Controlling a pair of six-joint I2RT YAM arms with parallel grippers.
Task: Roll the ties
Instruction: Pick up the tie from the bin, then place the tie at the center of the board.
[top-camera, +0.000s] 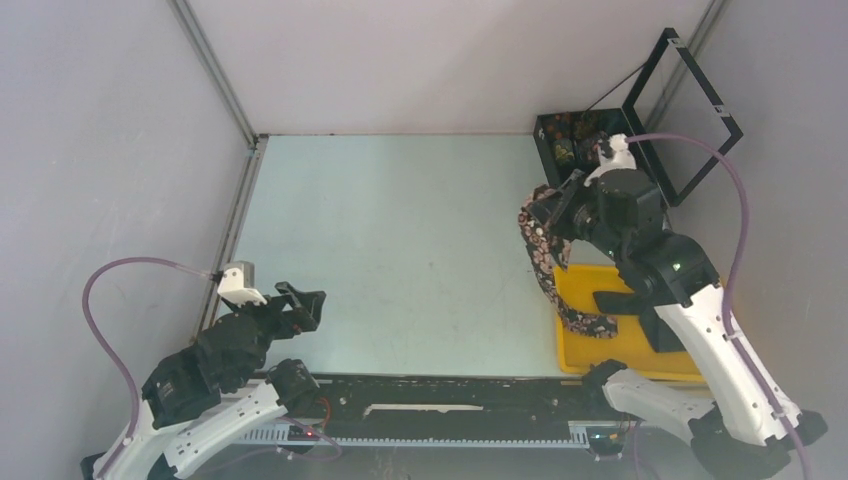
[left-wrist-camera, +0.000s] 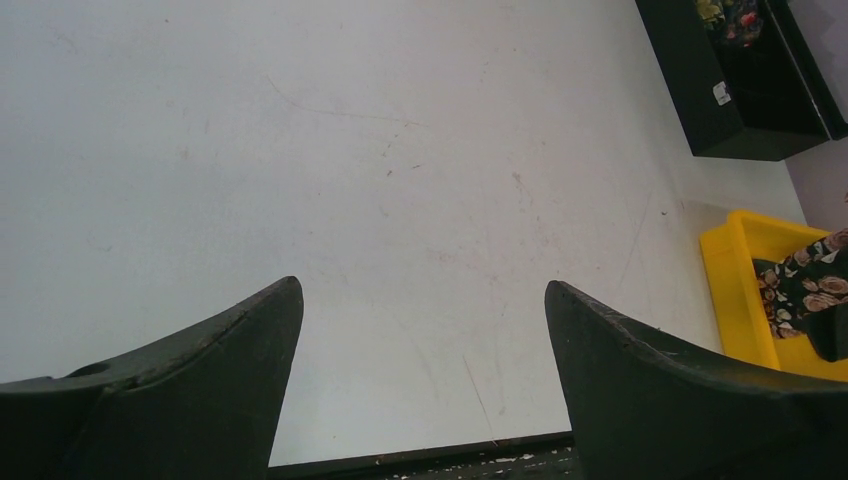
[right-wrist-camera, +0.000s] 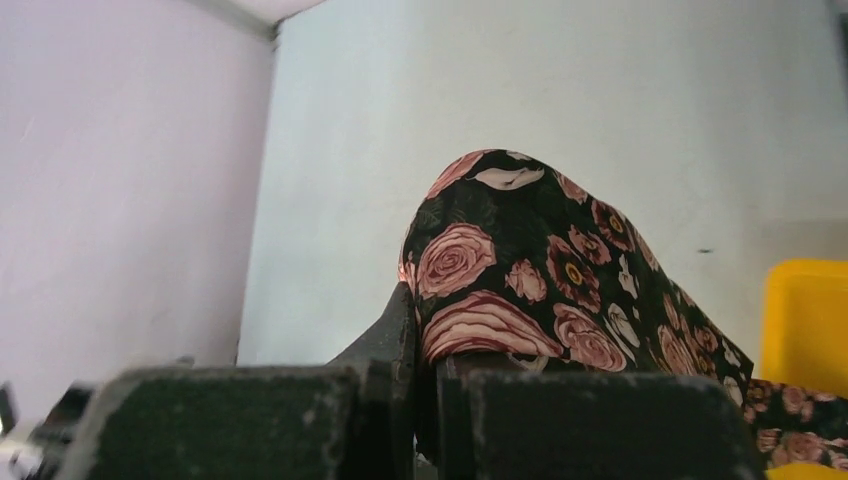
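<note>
progress looks good: rolled ties already show in the black box, so the job seems well under way. nearest, the left gripper (top-camera: 303, 303) hovers well above the pale, smooth, faintly scuffed table top (top-camera: 400, 250), its two dark curved fingers (left-wrist-camera: 200, 370) spread wide and holding nothing. further out, the right gripper (top-camera: 548, 212) is pinched tight on a long narrow black fabric necktie with pinkish-tan roses (top-camera: 548, 275). the soft cloth bulges in a fold above the jaws and hangs limp, its tail trailing down into the shallow yellow plastic tray (top-camera: 600, 358). laying it flat and rolling it up are all left to do, i judge. farthest, a rigid black box (top-camera: 548, 150) with a raised frame lid sits at the table's back corner; its contents are rolled ties.
</note>
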